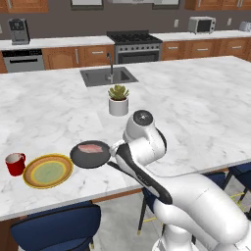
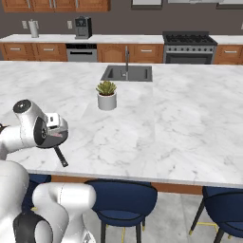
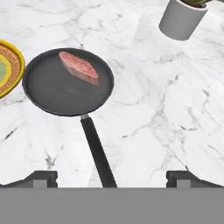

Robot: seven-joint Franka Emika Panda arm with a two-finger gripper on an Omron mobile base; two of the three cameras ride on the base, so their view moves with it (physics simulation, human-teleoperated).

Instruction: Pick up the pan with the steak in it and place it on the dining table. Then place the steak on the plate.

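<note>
The gripper (image 3: 111,177) hangs with its fingers (image 3: 41,178) spread wide, holding nothing, the pan's handle running between them untouched. The pan (image 3: 65,85) sits flat on the dining table (image 1: 196,112) near its front edge, the steak (image 3: 78,68) lying in its far half. Just left is the plate (image 1: 47,171), then a red mug (image 1: 15,163). Farther back stand a potted plant (image 1: 118,100) and the sink (image 1: 108,76).

Base cams look fwd-down from behind, both sharing dining table (image 1: 196,103); hand cam close above pan (image 3: 65,85)
</note>
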